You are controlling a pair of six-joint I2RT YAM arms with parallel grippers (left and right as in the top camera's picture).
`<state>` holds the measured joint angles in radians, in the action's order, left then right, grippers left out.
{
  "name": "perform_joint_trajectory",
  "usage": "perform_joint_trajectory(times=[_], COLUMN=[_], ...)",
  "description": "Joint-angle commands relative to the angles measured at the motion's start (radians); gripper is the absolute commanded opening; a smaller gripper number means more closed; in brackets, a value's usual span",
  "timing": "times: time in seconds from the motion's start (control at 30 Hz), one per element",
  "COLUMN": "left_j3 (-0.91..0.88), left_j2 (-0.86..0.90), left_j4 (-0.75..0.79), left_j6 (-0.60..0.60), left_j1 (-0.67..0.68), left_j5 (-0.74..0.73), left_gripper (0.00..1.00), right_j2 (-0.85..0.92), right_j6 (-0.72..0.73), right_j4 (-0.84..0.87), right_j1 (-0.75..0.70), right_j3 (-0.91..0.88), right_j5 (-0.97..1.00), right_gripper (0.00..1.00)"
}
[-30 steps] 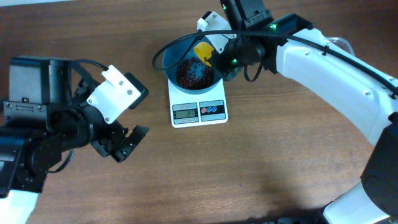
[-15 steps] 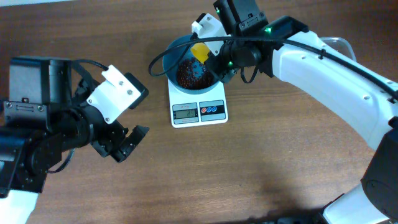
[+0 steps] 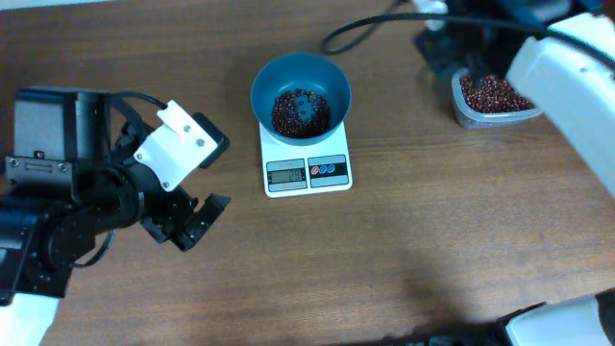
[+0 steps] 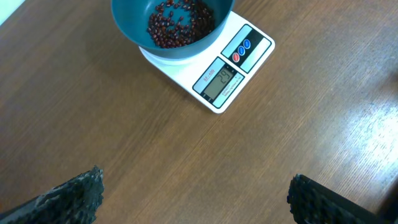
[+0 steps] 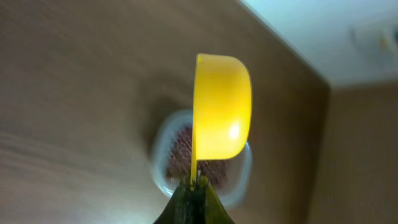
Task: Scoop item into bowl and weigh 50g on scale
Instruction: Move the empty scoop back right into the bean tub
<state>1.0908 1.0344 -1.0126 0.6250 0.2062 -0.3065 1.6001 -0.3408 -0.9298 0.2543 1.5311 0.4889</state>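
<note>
The dark reddish-brown beans [image 3: 300,109] lay as a loose heap inside the teal bowl [image 3: 274,77], which stood on the white scale [image 3: 307,173] near the middle of the desk [image 3: 432,240]. A second before, the right arm had hung over the bowl. Now it had moved to the clear tub [image 3: 461,113] of beans at the right, so the bowl was in open view. The right jaws were clamped on the handle of the yellow scoop [image 5: 221,106]. The left jaws stood wide apart, well left of the scale.

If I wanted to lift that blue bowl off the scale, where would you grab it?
Probably its rim, from straight above, one finger inside and one outside: the bowl opens upward, and the beans lie low, leaving the rim bare.
</note>
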Motion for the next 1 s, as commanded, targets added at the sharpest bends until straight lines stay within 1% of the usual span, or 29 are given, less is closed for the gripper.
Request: perform_joint_trajectory(times=[0.0, 0.07, 0.2, 0.27, 0.5, 0.57, 0.73, 0.8, 0.87, 0.97], left_j3=[0.019, 0.019, 0.019, 0.019, 0.019, 0.019, 0.019, 0.019, 0.019, 0.019], left_j2=[0.0, 0.0, 0.0, 0.0, 0.0, 0.0, 0.0, 0.0, 0.0, 0.0], left_j4=[0.0, 0.0, 0.0, 0.0, 0.0, 0.0, 0.0, 0.0, 0.0, 0.0], left_j6=[0.012, 0.012, 0.012, 0.012, 0.012, 0.012, 0.012, 0.012, 0.012, 0.012], left_j1=[-0.005, -0.005, -0.005, -0.005, -0.005, -0.005, -0.005, -0.005, -0.005, -0.005], left_j5=[-0.001, -0.001, -0.001, 0.0, -0.001, -0.001, -0.001, -0.001, -0.001, -0.001], left_gripper=[0.99, 0.99, 0.99, 0.99, 0.99, 0.99, 0.99, 0.99, 0.99, 0.99], right_j2=[-0.004, 0.002, 0.031, 0.076, 0.234, 0.275, 0.311, 0.311, 0.311, 0.311], right_j6=[0.008, 0.008, 0.008, 0.008, 0.008, 0.008, 0.008, 0.008, 0.008, 0.009], right_j4=[-0.081, -0.096, -0.103, -0.103, -0.103, -0.094, -0.049, -0.061, -0.091, -0.13], right_j1=[-0.099, -0.182, -0.274, -0.31, -0.315, -0.315, -0.315, -0.315, -0.315, -0.318], right_j3=[0.008, 0.006, 0.005, 0.005, 0.005, 0.005, 0.004, 0.004, 0.005, 0.005], right_j5=[0.06, -0.008, -0.199, -0.232, -0.235, -0.207, -0.201, -0.274, -0.401, -0.456], right_gripper=[0.04, 0.04, 0.04, 0.04, 0.04, 0.04, 0.04, 0.04, 0.04, 0.04])
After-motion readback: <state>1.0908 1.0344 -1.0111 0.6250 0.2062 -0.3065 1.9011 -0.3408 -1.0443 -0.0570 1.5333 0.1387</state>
